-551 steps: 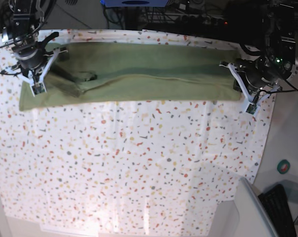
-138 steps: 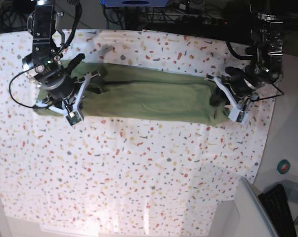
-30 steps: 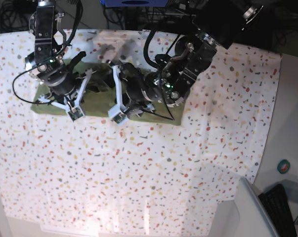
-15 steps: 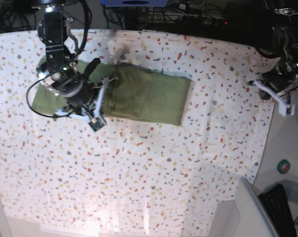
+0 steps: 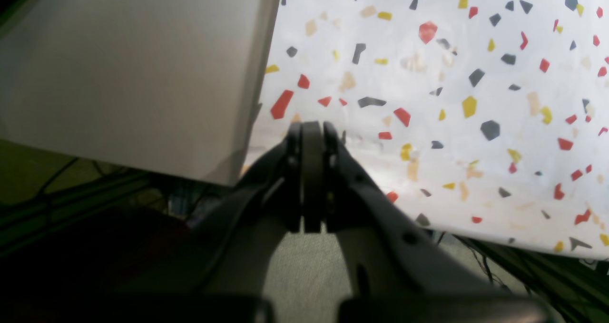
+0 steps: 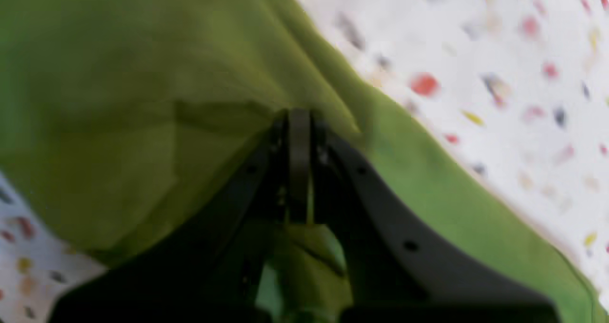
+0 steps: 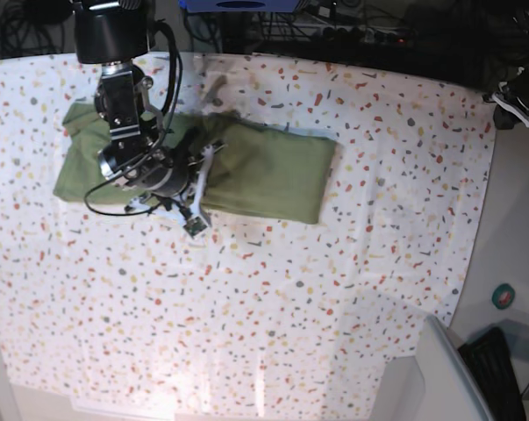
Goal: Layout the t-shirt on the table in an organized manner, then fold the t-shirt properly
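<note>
Right gripper (image 6: 299, 118) is sitting pinched together, empty, over the t-shirt (image 7: 264, 171), now folded in half across the table (image 7: 273, 307). Left gripper (image 5: 311, 130), having let go and clamped, is retreating past the far edge; another fold likely remaining.

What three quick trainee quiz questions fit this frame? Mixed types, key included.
1. True or false: the t-shirt lies folded on the table.
2. Which gripper is over the shirt? A) left B) right
3. Fill in: the left gripper, away from the shirt at the table's edge, is ____.

Key:
1. True.
2. B, the right gripper.
3. Shut, holding nothing.
</note>
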You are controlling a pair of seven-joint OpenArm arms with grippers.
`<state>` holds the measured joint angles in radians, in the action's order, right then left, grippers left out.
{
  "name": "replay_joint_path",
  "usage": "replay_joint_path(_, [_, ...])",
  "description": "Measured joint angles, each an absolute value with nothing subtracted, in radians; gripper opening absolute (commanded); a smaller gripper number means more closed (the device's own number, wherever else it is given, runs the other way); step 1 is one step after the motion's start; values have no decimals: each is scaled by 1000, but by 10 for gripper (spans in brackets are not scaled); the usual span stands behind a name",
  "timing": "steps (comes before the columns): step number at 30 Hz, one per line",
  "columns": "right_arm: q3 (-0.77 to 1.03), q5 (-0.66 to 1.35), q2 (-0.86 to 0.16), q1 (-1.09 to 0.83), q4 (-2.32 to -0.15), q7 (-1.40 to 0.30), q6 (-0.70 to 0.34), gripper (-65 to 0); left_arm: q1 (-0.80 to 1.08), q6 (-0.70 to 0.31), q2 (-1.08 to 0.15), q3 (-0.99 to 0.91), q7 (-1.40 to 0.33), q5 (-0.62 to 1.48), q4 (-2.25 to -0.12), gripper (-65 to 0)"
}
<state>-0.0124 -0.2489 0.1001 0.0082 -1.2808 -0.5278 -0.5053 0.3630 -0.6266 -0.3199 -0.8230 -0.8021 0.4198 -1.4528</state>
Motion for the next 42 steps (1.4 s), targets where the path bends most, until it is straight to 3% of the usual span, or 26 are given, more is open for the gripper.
replay_joint_path(8, [-76, -247, 108, -120, -1522, -526, -497, -650, 354, -627, -307, -819, -801, 420, -1453, -650])
replay_joint_path(14, [-111, -245, 107, -122, -1368, -535, -504, -650, 355, -628, -305, -820, -802, 420, -1453, -650])
replay_joint_path(18, [-146, -262, 99, -189, -1545, -530, -484, -650, 350, -626, -305, -808, -801, 420, -1453, -650])
replay_joint_path(21, [-233, -241, 108, -227, -1565, -524, -500, -650, 366, -627, -313, -728, -806, 415, -1465, -650])
replay_joint_path(25, [-243, -253, 112, -187, -1406, -540, -507, -650, 366, -617, -271, -623, -804, 414, -1591, -650])
replay_joint_path(30, [-233, -254, 101, -231, -1559, -531, -491, -650, 318, -597, -210, -420, -805, 429, -1686, -650])
replay_joint_path(33, [-239, -243, 113, -244, -1581, -527, -502, -650, 249, -506, -203, -282, -804, 418, -1635, -650])
replay_joint_path(38, [-130, -252, 102, -244, -1584, -535, -502, -650, 157, -478, -193, -93, -800, 427, -1508, -650])
replay_joint_path(42, [-57, -254, 104, -242, -1584, -535, -496, -650, 105, -426, -200, -58, -801, 421, -1384, -650])
